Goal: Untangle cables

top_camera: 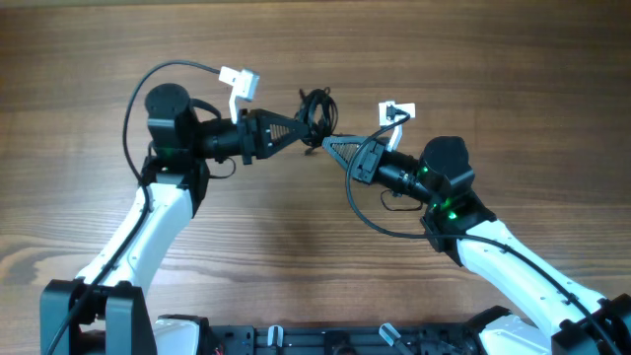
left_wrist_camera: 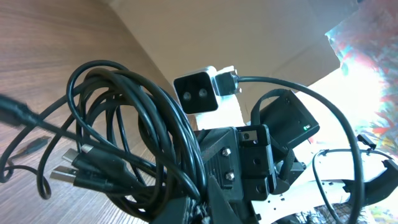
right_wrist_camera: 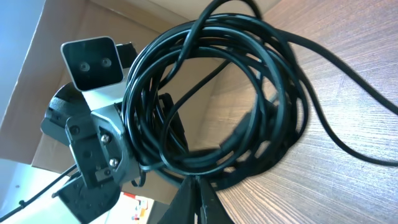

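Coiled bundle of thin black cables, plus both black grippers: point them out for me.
Coiled bundle of thin black cables (top_camera: 316,104), overhead view, top of the loops.
Left gripper (top_camera: 304,125), overhead view, between its fingertips at the bundle.
Right gripper (top_camera: 328,145), overhead view, between its fingertips below the bundle.

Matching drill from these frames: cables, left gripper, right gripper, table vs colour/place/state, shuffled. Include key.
1. cables
2. left gripper
3. right gripper
4. table

A. brown wood grain
B. shut, at the bundle's lower right in the overhead view
C. black, coiled in a bundle
D. shut, at the bundle's left in the overhead view

Pairs: 1-C, 2-D, 3-B, 4-A
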Robot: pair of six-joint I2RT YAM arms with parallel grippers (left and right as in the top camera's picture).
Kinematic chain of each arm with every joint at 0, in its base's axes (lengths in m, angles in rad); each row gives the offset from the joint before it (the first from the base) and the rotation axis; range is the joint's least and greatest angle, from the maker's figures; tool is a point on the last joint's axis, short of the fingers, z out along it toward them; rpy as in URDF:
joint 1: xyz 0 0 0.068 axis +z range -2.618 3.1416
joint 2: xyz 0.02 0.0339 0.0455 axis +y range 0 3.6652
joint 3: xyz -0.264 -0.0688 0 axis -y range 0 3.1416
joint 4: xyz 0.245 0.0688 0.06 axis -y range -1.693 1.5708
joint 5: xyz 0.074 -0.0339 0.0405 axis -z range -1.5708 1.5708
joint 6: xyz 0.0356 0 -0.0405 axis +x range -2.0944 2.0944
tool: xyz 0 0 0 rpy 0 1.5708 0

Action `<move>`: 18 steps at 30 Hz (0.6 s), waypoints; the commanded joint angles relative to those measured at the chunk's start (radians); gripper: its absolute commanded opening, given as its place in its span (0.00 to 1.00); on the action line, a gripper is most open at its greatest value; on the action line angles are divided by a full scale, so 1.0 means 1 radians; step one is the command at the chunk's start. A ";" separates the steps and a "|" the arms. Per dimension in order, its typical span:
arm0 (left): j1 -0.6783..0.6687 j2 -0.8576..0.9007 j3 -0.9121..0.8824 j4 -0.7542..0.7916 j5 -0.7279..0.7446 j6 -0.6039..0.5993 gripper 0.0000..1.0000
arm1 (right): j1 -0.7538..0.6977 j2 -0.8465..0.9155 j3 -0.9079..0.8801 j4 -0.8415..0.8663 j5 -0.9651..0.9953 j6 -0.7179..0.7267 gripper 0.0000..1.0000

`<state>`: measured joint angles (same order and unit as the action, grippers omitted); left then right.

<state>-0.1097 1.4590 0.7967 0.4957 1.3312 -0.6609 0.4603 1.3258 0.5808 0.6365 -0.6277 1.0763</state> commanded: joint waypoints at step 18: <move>-0.064 -0.006 0.008 0.029 -0.020 -0.102 0.04 | -0.023 0.013 0.006 -0.007 0.191 -0.113 0.10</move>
<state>-0.2508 1.4590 0.7967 0.5007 1.3060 -0.6891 0.4576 1.3258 0.5808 0.6365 -0.4400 1.0306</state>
